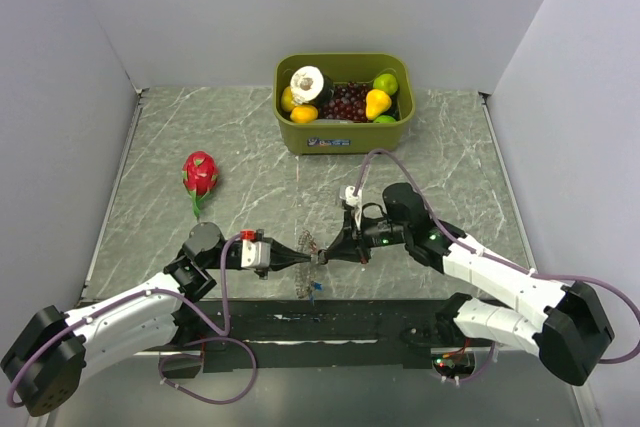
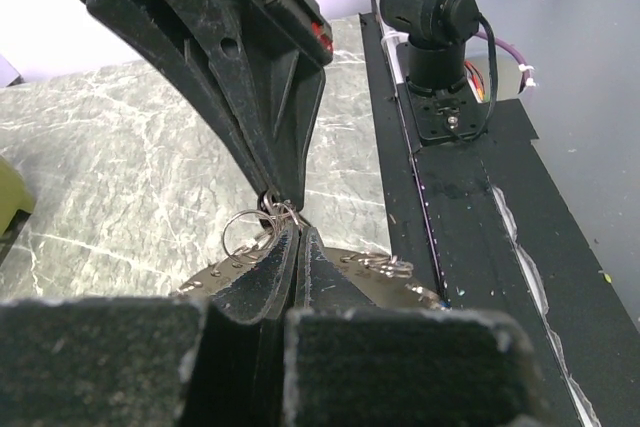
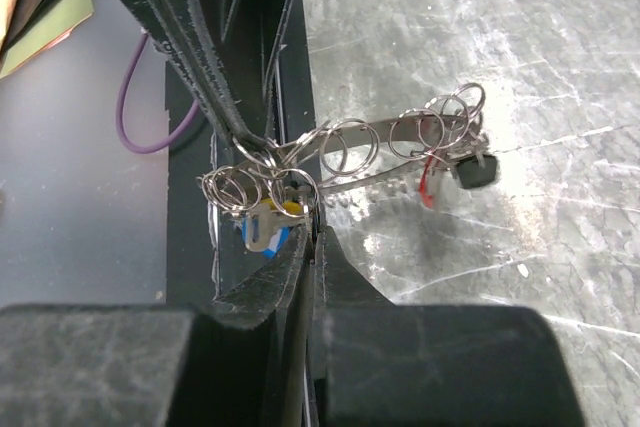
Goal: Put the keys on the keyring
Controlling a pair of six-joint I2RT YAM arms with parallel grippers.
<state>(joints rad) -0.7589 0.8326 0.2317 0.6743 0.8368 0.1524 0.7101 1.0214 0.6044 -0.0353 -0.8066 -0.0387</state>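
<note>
The keyring [image 1: 306,265] is a thin grey metal band hung with small split rings, held on edge between my two grippers over the table's near edge. My left gripper [image 1: 299,251] is shut on its rim, shown in the left wrist view [image 2: 290,239]. My right gripper [image 1: 323,252] meets it from the right and is shut on a small split ring [image 3: 318,215] beside the blue key [image 3: 266,237] and yellow-orange key [image 3: 290,209]. A red key [image 3: 430,187] and a black key [image 3: 474,171] hang from the band [image 3: 370,159] farther along. The blue key also dangles in the top view [image 1: 315,293].
A green bin [image 1: 345,134] of toy fruit stands at the back centre. A red dragon fruit [image 1: 199,175] lies at the left. A black strip [image 1: 330,322] runs along the near table edge under the grippers, with the right arm's base [image 2: 440,37] close by.
</note>
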